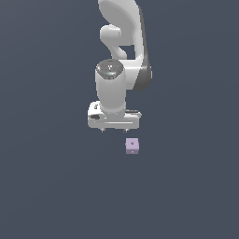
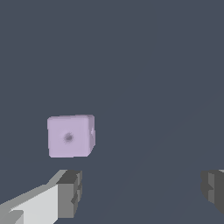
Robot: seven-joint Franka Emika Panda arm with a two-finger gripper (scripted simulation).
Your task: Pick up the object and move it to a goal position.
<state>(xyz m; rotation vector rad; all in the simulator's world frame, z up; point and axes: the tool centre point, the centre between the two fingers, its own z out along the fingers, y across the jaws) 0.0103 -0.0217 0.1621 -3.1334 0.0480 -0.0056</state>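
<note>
One lilac cube [image 1: 132, 145] sits flat, dotted face up.

The arm [image 1: 122, 42] is cut off by the exterior view's top edge; in the wrist view, both fingers [image 2: 69, 194] run past the frame's edges

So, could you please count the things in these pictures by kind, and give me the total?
Pale lilac cube: 1
Robot arm: 1
Gripper, open, not touching the cube: 1
Total: 3
</note>
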